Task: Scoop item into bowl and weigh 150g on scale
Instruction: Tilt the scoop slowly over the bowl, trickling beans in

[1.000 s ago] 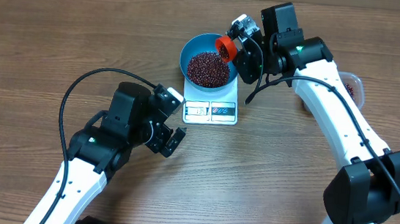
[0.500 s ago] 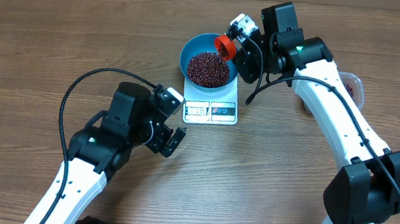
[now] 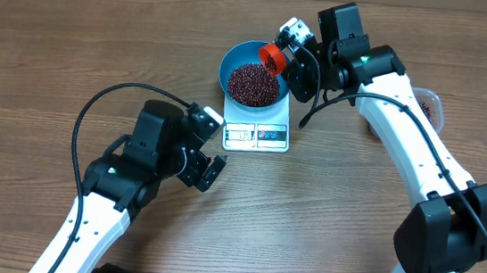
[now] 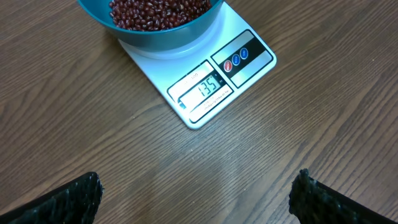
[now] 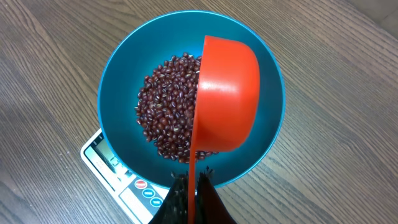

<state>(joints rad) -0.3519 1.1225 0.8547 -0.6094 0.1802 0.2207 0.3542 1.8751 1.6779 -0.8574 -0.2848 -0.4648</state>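
Observation:
A blue bowl (image 3: pixel 236 57) (image 5: pixel 115 81) (image 4: pixel 168 40) holding a heap of dark red-brown beans (image 3: pixel 253 84) (image 5: pixel 165 118) (image 4: pixel 155 11) stands on the white scale (image 3: pixel 257 135) (image 4: pixel 245 68) (image 5: pixel 102 165). The scale's display reads 135 in the left wrist view. My right gripper (image 3: pixel 294 62) (image 5: pixel 193 182) is shut on the handle of an orange scoop (image 3: pixel 274 57) (image 5: pixel 225 96), which is tipped on its side over the bowl's right half. My left gripper (image 3: pixel 209 171) (image 4: pixel 196 193) hovers open over bare table, in front of the scale and to its left.
A clear tub (image 3: pixel 427 105) with more beans sits at the right, partly hidden behind my right arm. A black cable (image 3: pixel 108 97) loops over the table to the left of my left arm. Wooden tabletop (image 3: pixel 46 46) stretches all around.

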